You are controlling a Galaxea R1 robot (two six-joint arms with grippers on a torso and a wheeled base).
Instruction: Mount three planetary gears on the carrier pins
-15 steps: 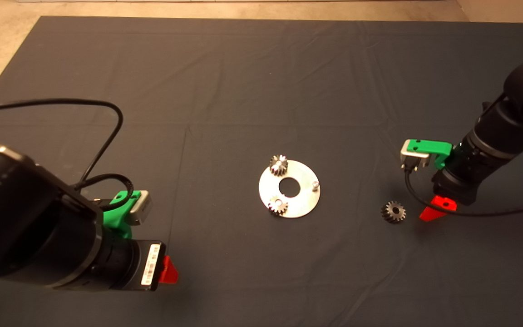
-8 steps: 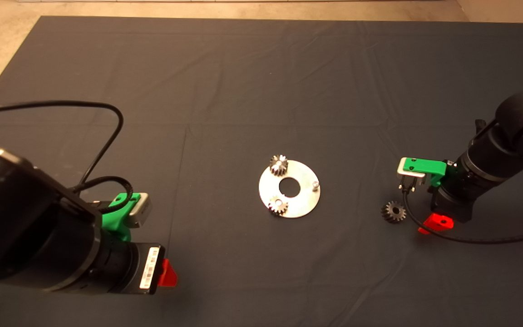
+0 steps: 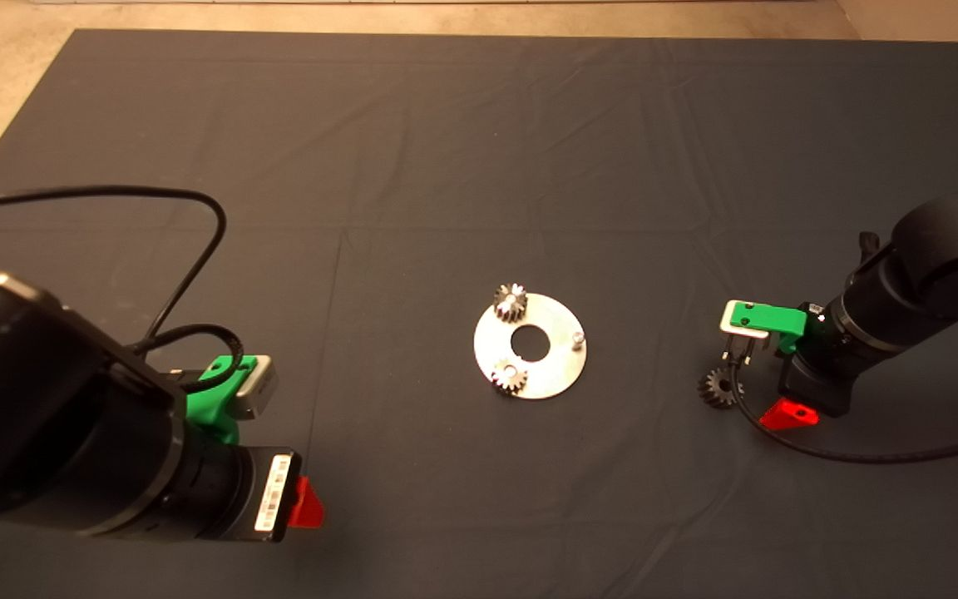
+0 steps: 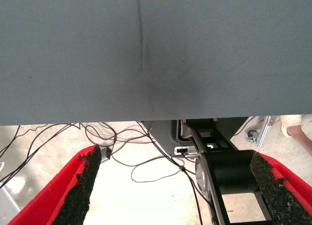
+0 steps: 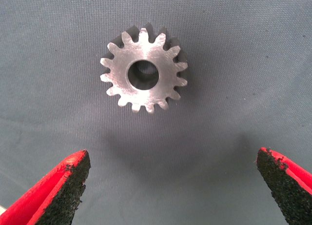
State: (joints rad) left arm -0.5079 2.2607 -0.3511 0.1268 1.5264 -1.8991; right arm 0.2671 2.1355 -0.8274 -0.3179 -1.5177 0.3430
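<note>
The left claw (image 3: 306, 504) is parked at the near left of the surface, its red fingers with gritty black pads (image 4: 83, 183) spread wide over the mat edge. Farther right, the right claw (image 5: 173, 183) hovers spread wide over the loose spur gear (image 5: 144, 74), which lies flat on the woven dark mat (image 3: 412, 166) beyond its fingertips. At centre, the shiny carrier disc (image 3: 558, 366) bears two mounted gears (image 3: 510, 302) and one bare pin (image 3: 577, 338).
</note>
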